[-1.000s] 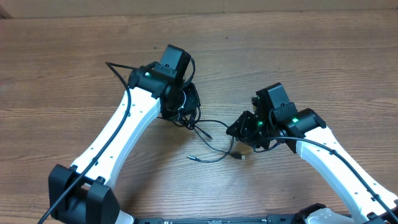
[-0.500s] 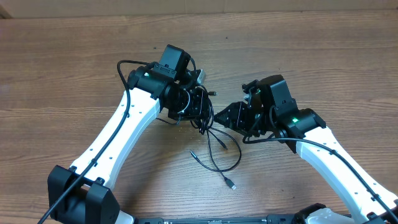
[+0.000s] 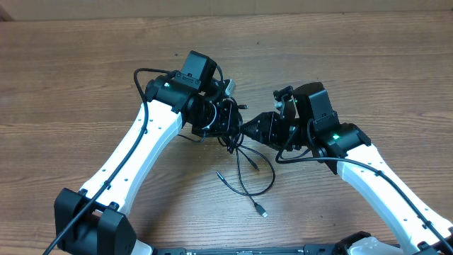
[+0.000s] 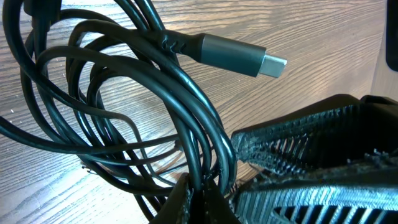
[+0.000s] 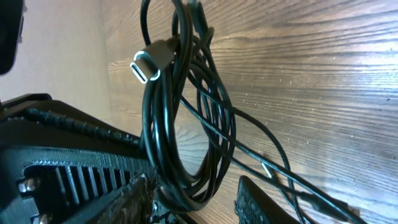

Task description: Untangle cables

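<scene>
Hidden or unclear:
- Overhead, the two grippers meet at the centre of the table [image 3: 85,64]. Their fingertips and the knot of the cables [image 5: 161,137] merge into one dark mass, so neither grip can be judged from that view.
- The left wrist view cuts its own fingers off at the lower edge, and only their tips show.
- The right wrist view cuts off the upper part of the coil and both finger bases.

Shown by one view only:
- Left wrist: the left gripper [image 4: 194,200] is pinched tight on several strands of the coil. A grey plug [image 4: 239,56] with a silvery tip juts out above the loops. The ribbed black right finger lies just beside the coil.
- Right wrist: the right gripper [image 5: 196,199] stands partly apart with the coil hanging between its fingers. The coil lies against one finger [image 5: 140,196], with a gap to the other. No clamping is seen.
- Overhead: loose strands trail from the knot above the table towards the robot's base, one ending in a small connector [image 3: 262,210] hanging in the air
</scene>
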Action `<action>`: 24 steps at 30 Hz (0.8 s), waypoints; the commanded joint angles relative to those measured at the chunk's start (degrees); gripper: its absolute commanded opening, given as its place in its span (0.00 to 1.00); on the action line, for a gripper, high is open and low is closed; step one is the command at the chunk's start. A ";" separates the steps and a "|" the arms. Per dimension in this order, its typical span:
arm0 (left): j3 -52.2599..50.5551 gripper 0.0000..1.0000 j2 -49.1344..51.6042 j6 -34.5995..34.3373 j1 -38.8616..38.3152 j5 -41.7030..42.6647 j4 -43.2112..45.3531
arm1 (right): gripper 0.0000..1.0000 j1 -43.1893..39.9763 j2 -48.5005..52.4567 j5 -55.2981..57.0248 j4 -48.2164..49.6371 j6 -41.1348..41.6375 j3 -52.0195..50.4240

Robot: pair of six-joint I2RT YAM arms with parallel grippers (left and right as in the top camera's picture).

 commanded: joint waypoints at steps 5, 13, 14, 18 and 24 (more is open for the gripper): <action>1.18 0.04 -1.03 1.60 -0.07 3.58 -0.11 | 0.41 0.28 0.11 6.19 0.92 -0.04 1.22; 1.18 0.04 -1.03 8.98 0.11 15.74 -1.22 | 0.37 0.28 6.67 6.97 1.42 -0.04 1.22; 1.18 0.04 -1.03 9.40 0.37 17.53 -1.05 | 0.36 0.28 7.50 6.82 1.42 -0.07 1.22; 1.20 0.04 -1.03 10.19 2.34 21.73 -0.52 | 0.32 0.28 8.98 6.84 1.27 -0.07 1.22; 1.20 0.04 -1.03 10.51 11.06 27.39 -0.42 | 0.04 0.26 9.22 14.38 -2.99 -0.04 1.22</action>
